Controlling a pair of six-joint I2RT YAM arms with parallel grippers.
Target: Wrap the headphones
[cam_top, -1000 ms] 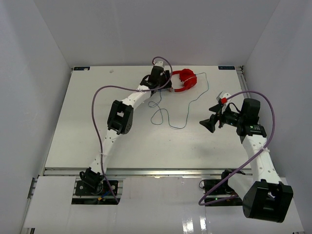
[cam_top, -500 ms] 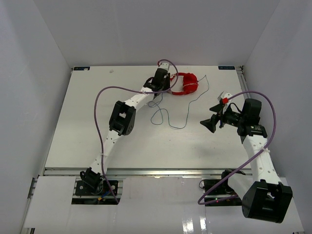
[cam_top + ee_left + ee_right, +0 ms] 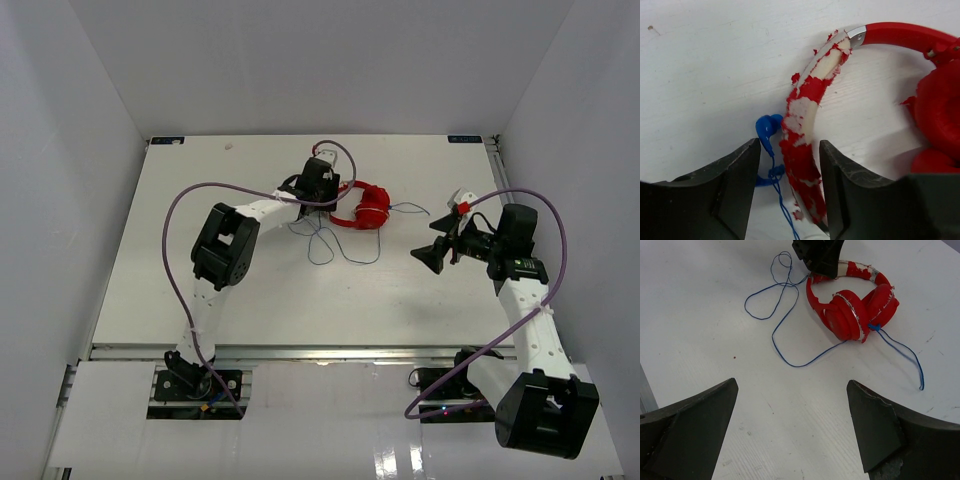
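Both claws stand open: the right gripper idles wide while the left gripper, loosely straddling the headband, has dragged the headphones from the far edge toward the middle of the table, bunching the cable closer for wrapping.

White arms, black joints, looping purple cables, possibly a red tag

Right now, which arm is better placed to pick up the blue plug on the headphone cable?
Left. The blue plug lies between the fingers of the left gripper, beside the headband. The right gripper hangs open off to the side, apart from the headphones.
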